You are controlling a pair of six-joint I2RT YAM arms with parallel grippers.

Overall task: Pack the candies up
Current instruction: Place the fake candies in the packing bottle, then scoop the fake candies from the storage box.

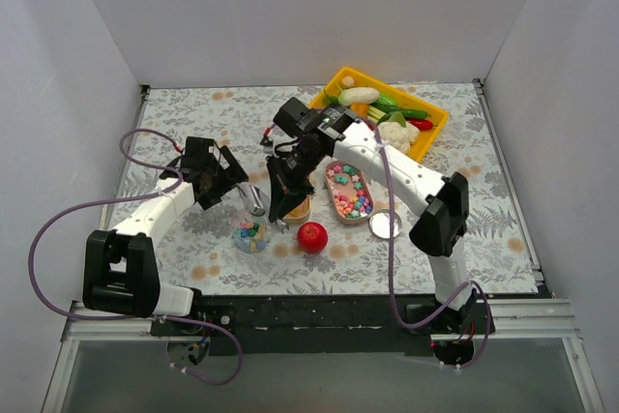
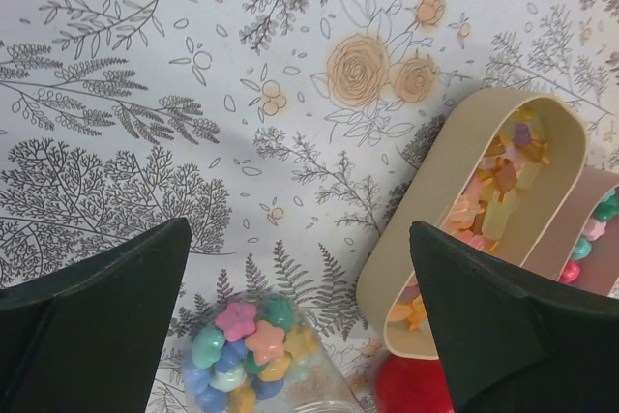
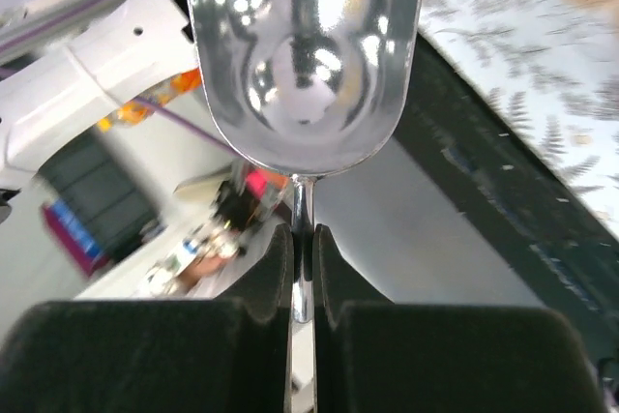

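Near the middle of the table, my right gripper (image 3: 302, 239) was closed tight on the thin handle of a metal scoop (image 3: 305, 55). No candy showed in its bowl from the wrist view. My left gripper (image 2: 300, 331) stood spread wide and held nothing. A clear jar (image 2: 247, 360) of pastel beads showed between its fingers, and neither finger touched it.

What worried me most was the handle. It was thin and smooth, and I had it pinched only near its end. I judged that a push into the pile could twist the scoop in my grip and spill the load. The jar stood free, so a knock from the scoop or from my left fingers could tip it. A red ball (image 2: 411, 389) lay just beside the jar and the dish, ready to roll if nudged. The jar's mouth looked small, so poured pieces might miss it.

The candies (image 2: 498, 191) lay in a tan oval dish (image 2: 416, 215) to the right of the jar, with a pink dish (image 2: 600, 200) against its far side. They were small translucent pieces in amber, orange and pale yellow, heaped loosely and overlapping. They looked soft and perhaps sticky, though I could not tell that for sure.
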